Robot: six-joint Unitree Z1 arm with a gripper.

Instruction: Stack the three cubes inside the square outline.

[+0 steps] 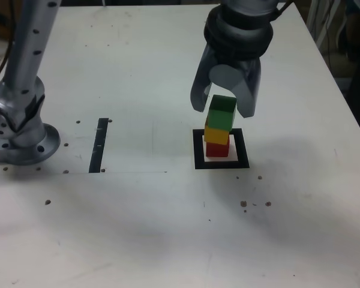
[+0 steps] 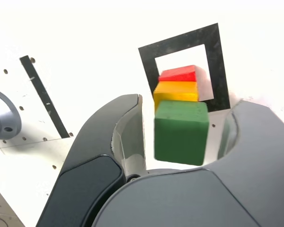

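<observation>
White-topped and speckled with small holes, the desk [image 1: 168, 228] carries a thick black square outline with a pale centre [image 1: 221, 164], the landmark here. Above it hangs the grey gripper [image 1: 225, 108], jaws spread, flanking but apparently clear of the matte green cube [image 1: 222, 112]. That cube tops a matte yellow cube [image 1: 217, 135] and a matte red cube [image 1: 216, 149] standing inside the outline. The tower steps slightly sideways, so a straight vertical retreat looks wisest.
</observation>
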